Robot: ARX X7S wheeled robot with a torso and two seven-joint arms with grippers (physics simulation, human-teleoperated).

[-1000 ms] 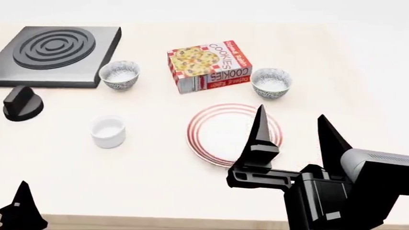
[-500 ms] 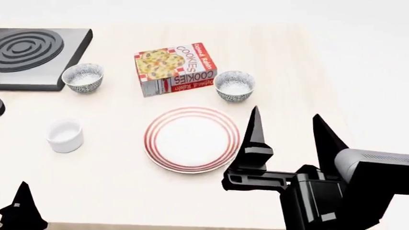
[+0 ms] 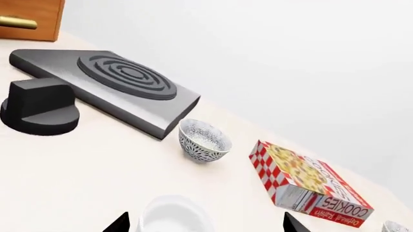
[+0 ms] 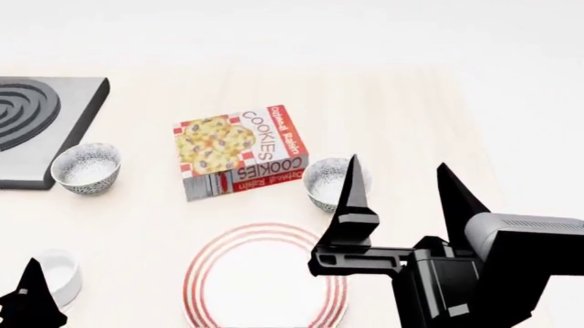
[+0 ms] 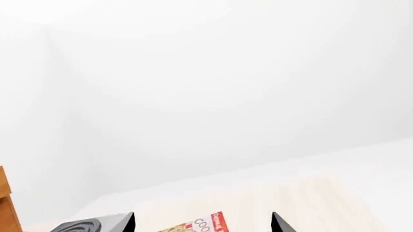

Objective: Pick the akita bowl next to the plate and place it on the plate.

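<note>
The akita bowl [image 4: 325, 178], grey-speckled outside and pale inside, stands just beyond the plate [image 4: 264, 290], which is white with red rings. My right gripper [image 4: 400, 165] hovers open above the table's near right. Its left finger [image 4: 351, 205] covers the bowl's right side, and nothing is between the fingers. In the left wrist view only a sliver of that bowl [image 3: 395, 226] shows at the edge. My left gripper [image 3: 205, 224] is open and empty over the plain white cup [image 3: 174, 216].
A twin speckled bowl [image 4: 87, 167] sits by the black stove plate [image 4: 37, 116]. A cookies box [image 4: 239, 150] lies between the two bowls. The white cup [image 4: 60, 272] is at the near left. A black knob [image 3: 40, 106] and a wooden cabinet [image 3: 32, 19] appear beyond.
The head view has swung, so everything on the table slid left and down in it. The plate is now at the bottom edge. Both grippers stay open.
</note>
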